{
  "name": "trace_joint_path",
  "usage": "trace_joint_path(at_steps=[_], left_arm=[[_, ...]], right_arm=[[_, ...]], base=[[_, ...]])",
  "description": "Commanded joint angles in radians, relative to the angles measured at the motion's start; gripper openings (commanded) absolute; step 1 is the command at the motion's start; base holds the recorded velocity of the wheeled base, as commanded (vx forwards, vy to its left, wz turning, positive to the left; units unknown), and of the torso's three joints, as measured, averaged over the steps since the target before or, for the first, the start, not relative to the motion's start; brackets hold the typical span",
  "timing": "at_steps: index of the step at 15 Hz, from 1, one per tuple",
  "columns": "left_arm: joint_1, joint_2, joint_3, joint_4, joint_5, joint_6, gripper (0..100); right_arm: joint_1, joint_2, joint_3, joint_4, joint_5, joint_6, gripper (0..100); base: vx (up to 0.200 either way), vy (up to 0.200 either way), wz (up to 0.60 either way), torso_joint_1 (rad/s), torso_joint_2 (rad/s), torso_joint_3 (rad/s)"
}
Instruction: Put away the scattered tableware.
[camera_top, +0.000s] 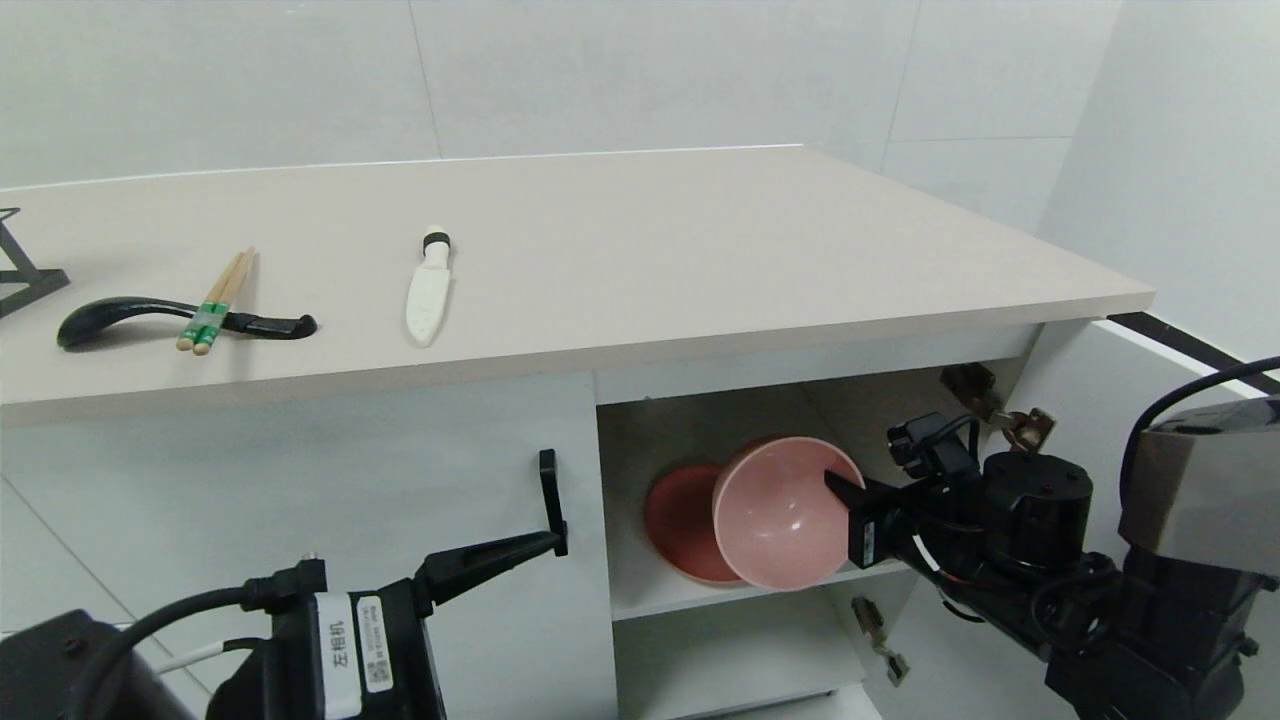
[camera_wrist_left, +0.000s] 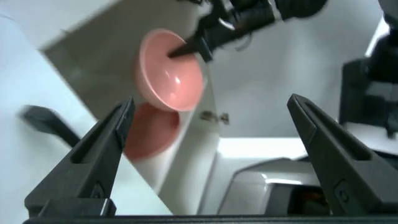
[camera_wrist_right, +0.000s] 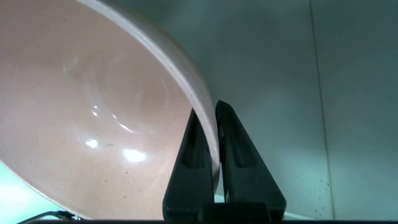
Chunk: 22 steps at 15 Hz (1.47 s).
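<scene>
The pink bowl (camera_top: 785, 515) is a pale, glossy salmon with small white glints inside. The red bowl (camera_top: 678, 520) is a deeper coral. The right gripper (camera_top: 838, 490) and the left gripper (camera_wrist_left: 211, 102) are both matte black. The counter (camera_top: 700, 240) is plain light beige. The ladle (camera_top: 90, 322) is glossy black. The chopsticks (camera_top: 215, 300) are tan wood with green bands near one end. The knife (camera_top: 428, 295) is cream with a black ring round its white handle. The cabinet (camera_top: 300, 480) is white and its handle (camera_top: 551, 498) black. The wall (camera_top: 600, 70) is pale grey.
</scene>
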<state>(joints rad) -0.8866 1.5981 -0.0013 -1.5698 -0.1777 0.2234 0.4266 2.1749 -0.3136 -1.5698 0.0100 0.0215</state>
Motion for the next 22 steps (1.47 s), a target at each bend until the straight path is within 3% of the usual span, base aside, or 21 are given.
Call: trace_joint_path(at_steps=[1, 3, 5, 7, 8, 9, 10, 11, 15, 16, 17, 22], left_arm=[[0.051, -0.036, 0.001, -0.001, 0.001, 0.001, 100], [0.06, -0.078, 0.001, 0.013, 0.003, 0.002, 100], [0.058, -0.165, 0.001, 0.125, 0.003, 0.001, 100], [0.06, -0.362, 0.001, 0.438, 0.001, -0.003, 100], [0.061, -0.4, 0.001, 0.494, 0.001, -0.004, 100], [0.077, -0.504, 0.001, 0.614, 0.001, -0.035, 100], [0.095, -0.546, 0.001, 0.631, 0.0, -0.068, 100], [0.104, -0.567, 0.001, 0.637, 0.0, -0.082, 100], [0.159, -0.626, 0.001, 0.682, 0.001, -0.087, 100], [0.175, -0.676, 0.001, 0.72, 0.0, -0.105, 100], [0.176, -0.704, 0.001, 0.726, -0.002, -0.124, 100], [0.207, -0.731, -0.003, 0.711, -0.002, -0.128, 100]], right_arm=[[0.0, 0.002, 0.001, -0.001, 0.001, 0.0, 0], [0.004, 0.009, 0.002, -0.001, 0.001, 0.0, 0], [0.015, 0.006, 0.001, -0.001, 0.001, 0.002, 0], [0.037, 0.017, -0.038, -0.001, 0.001, 0.002, 0], [0.04, 0.029, -0.041, -0.001, 0.001, 0.002, 0], [0.057, 0.065, -0.039, -0.001, 0.001, 0.002, 0], [0.057, 0.085, -0.041, -0.001, 0.001, 0.002, 0], [0.057, 0.095, -0.042, -0.001, 0.001, 0.003, 0], [0.058, 0.105, -0.064, -0.001, -0.001, 0.058, 0], [0.055, 0.108, -0.076, -0.001, -0.001, 0.071, 0], [0.052, 0.114, -0.079, -0.001, -0.001, 0.072, 0], [0.058, 0.178, -0.136, -0.001, -0.035, 0.072, 0]], base=[[0.0, 0.0, 0.0, 0.0, 0.0, 0.0], [0.0, 0.0, 0.0, 0.0, 0.0, 0.0], [0.0, 0.0, 0.0, 0.0, 0.0, 0.0], [0.0, 0.0, 0.0, 0.0, 0.0, 0.0], [0.0, 0.0, 0.0, 0.0, 0.0, 0.0], [0.0, 0.0, 0.0, 0.0, 0.0, 0.0], [0.0, 0.0, 0.0, 0.0, 0.0, 0.0], [0.0, 0.0, 0.0, 0.0, 0.0, 0.0], [0.0, 0.0, 0.0, 0.0, 0.0, 0.0], [0.0, 0.0, 0.0, 0.0, 0.0, 0.0], [0.0, 0.0, 0.0, 0.0, 0.0, 0.0], [0.0, 0.0, 0.0, 0.0, 0.0, 0.0]])
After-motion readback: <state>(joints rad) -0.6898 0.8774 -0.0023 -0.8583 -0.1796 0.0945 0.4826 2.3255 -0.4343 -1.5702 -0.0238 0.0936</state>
